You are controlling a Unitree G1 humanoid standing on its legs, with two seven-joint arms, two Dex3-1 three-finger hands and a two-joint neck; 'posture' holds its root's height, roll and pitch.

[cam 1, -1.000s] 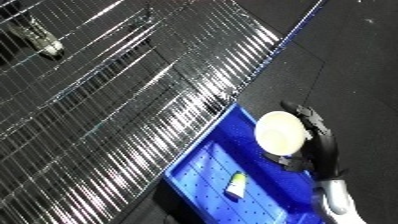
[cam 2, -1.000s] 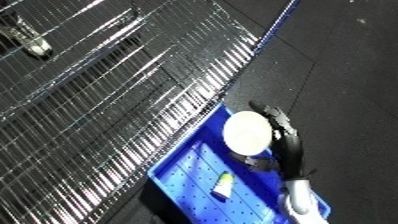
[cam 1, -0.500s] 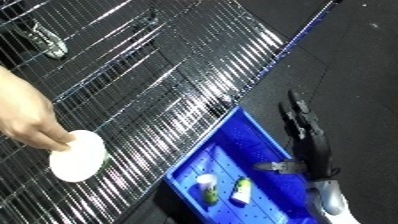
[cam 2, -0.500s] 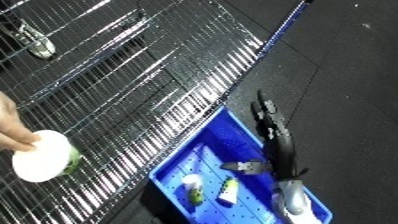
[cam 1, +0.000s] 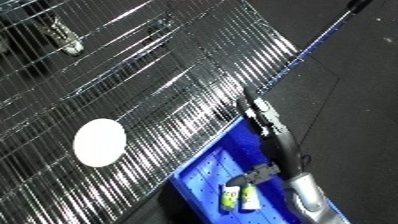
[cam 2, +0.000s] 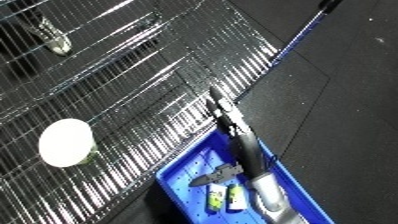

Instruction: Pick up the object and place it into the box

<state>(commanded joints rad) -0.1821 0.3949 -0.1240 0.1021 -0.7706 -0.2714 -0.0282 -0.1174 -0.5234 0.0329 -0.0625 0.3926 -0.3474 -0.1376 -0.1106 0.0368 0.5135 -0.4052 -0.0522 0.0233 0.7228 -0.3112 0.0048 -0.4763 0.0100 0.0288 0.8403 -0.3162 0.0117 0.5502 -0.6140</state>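
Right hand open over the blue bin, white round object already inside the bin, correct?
Not quite. The right hand is open, fingers straight, over the blue bin, but the white round object lies on the wire rack, left of the bin, not inside it. The left eye view shows this.

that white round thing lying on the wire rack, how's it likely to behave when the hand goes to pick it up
The white round object looks smooth and curved, so straight fingers may slip on it. It has a greenish edge low down, seen in the right eye view, hinting at a lidded cup or tub, probably light. Lying on the wire rack, it could roll or rock if nudged. The right hand is open above the blue bin.
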